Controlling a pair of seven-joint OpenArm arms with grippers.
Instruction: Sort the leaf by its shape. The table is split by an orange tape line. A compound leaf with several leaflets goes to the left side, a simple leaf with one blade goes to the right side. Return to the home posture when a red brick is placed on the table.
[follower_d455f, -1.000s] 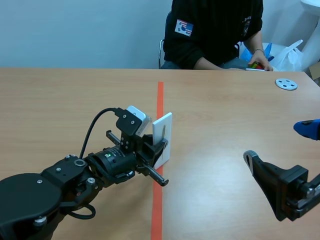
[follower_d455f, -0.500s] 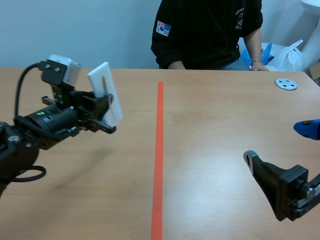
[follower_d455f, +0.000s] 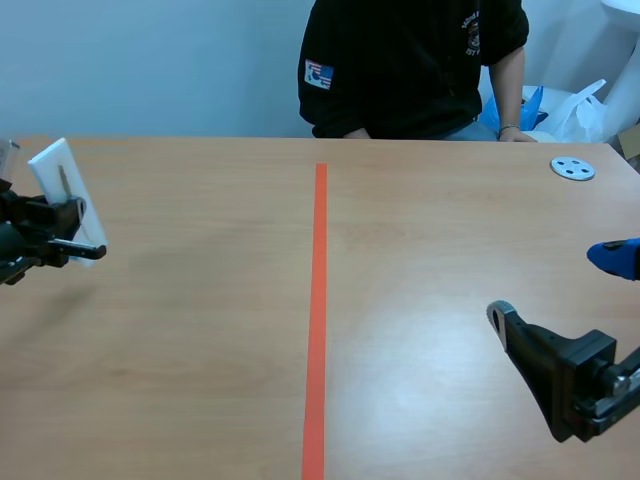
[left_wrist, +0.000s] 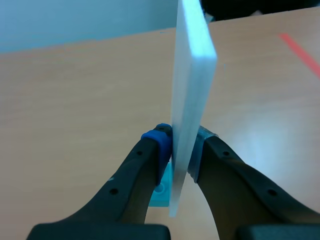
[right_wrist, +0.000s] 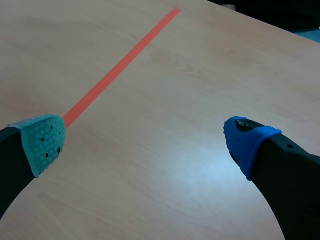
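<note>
A: Entry one, left side?
B: Left gripper (follower_d455f: 62, 222), at the scene's left edge, well left of the orange tape line (follower_d455f: 317, 300). Its fingers are clamped on a white card (follower_d455f: 55, 170), which is held upright with a slight tilt. In the wrist view the card is edge-on, with a blue pad (left_wrist: 158, 141) pressed to one face.
A: Leaf type on the card?
B: Cannot tell, as the printed face is not readable. Whether its lower edge touches the table (follower_d455f: 200, 340) also cannot be told.
A: Entry two?
B: Right gripper (follower_d455f: 550, 287), near right. Fingers are spread wide, with only tabletop between them.
A: Sundries?
B: Grey round disc (follower_d455f: 572, 168), far right on the table. Person in black top (follower_d455f: 410, 60), seated at the far edge.
</note>
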